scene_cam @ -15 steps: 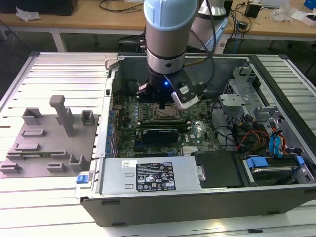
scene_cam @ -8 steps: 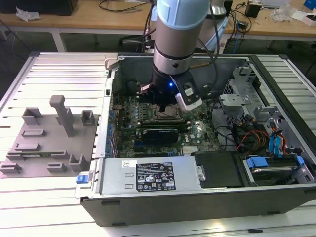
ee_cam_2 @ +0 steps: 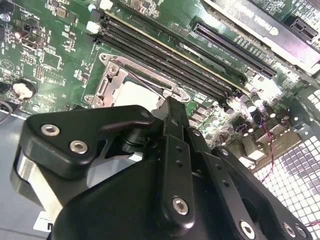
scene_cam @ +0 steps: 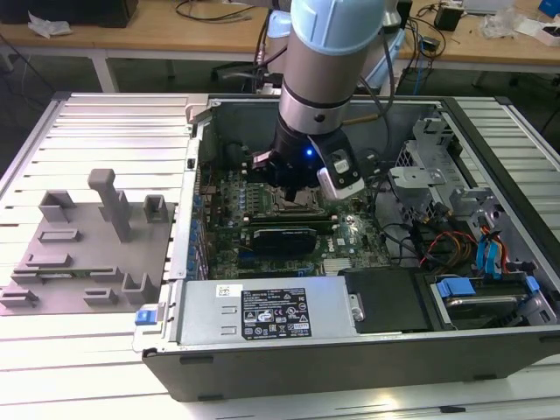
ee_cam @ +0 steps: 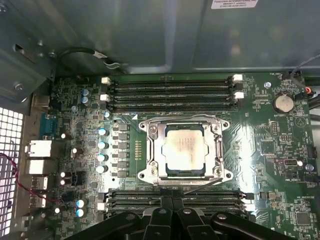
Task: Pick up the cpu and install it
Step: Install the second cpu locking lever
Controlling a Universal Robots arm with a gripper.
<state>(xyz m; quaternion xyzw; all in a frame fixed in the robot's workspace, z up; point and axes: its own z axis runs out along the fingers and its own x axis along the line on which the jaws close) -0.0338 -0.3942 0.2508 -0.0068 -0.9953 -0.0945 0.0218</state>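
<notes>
We see cpu (ee_cam: pixel 185 148) sitting in socket (ee_cam: pixel 150 150) on motherboard (ee_cam: pixel 280 150). Gripper (ee_cam_2: pixel 172 107) just above, jaws pressed together, holding nothing.

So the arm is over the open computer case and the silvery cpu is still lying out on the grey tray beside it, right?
Not quite. The arm is over the case, but the cpu already sits in the socket on the motherboard, as the first wrist view shows. The grey tray in the exterior view carries no chip.
</notes>
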